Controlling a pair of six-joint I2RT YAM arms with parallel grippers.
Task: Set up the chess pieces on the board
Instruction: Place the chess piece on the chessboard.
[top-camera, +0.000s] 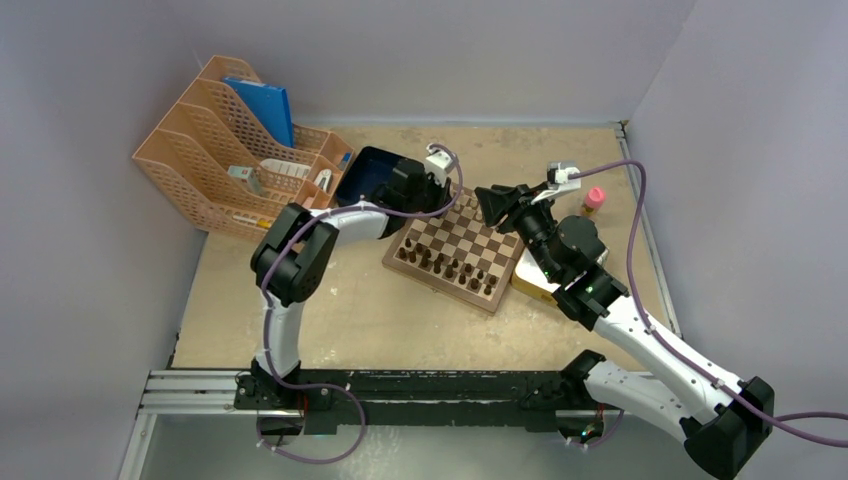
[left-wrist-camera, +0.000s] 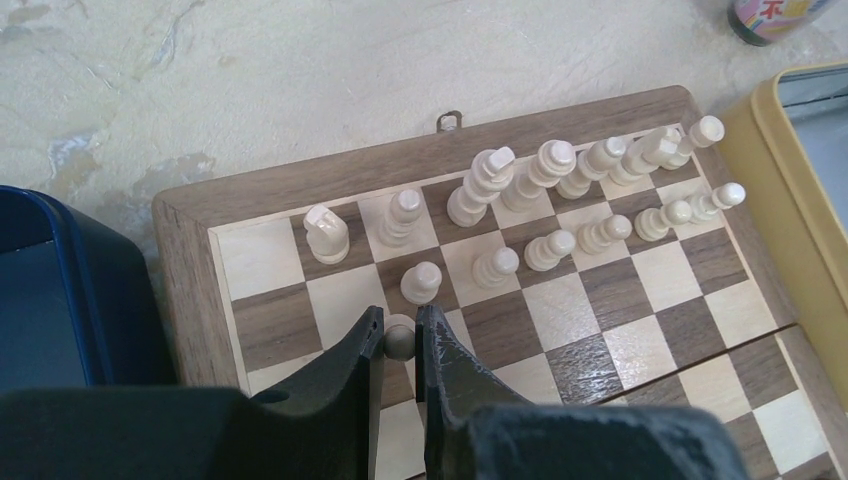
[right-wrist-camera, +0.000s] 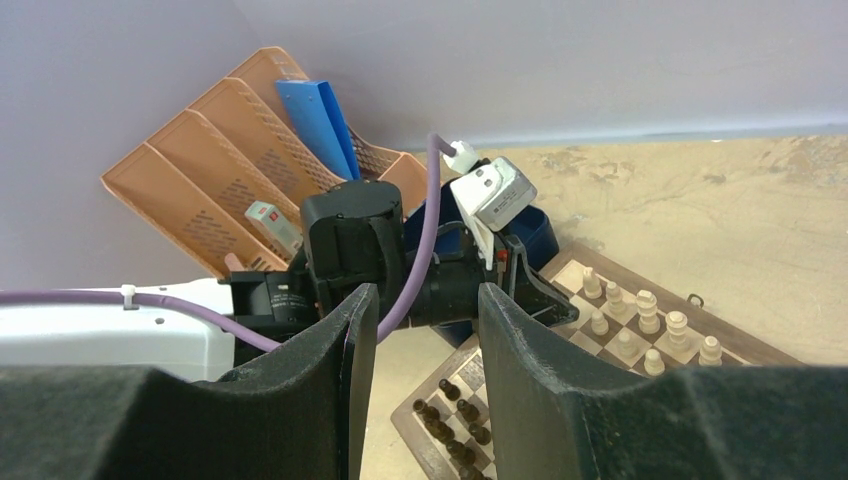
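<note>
Pale lilac walls close in a beige, mottled table (top-camera: 330, 310). Your left arm reaches up from the bottom left of the top view, elbow bent, wrist turned in over the upper left corner of the board (left-wrist-camera: 330, 175). In the left wrist view the left gripper (left-wrist-camera: 401, 318) is pressed together on a light pawn (left-wrist-camera: 399, 340) at lower centre, above the squares. The fingers hide its base, so you cannot tell if it touches the board.

Just beyond it stand the light chess pieces (left-wrist-camera: 545, 175): a back row and a shorter row of pawns, running to the upper right. The first two squares of that pawn row are bare.

A dark blue tray (left-wrist-camera: 60, 290) is cut off at the left edge, and a yellow-rimmed tin (left-wrist-camera: 770, 180) lies beside the board at the right.

Your right arm comes from the bottom right, and the right gripper (right-wrist-camera: 425, 300) hangs above the board's far side, jaws partly spread with nothing between them. It faces the left wrist, which blocks much of that view. Dark pieces (top-camera: 445, 265) line the board's near edge. An orange file rack (top-camera: 220, 150) fills the upper left.
</note>
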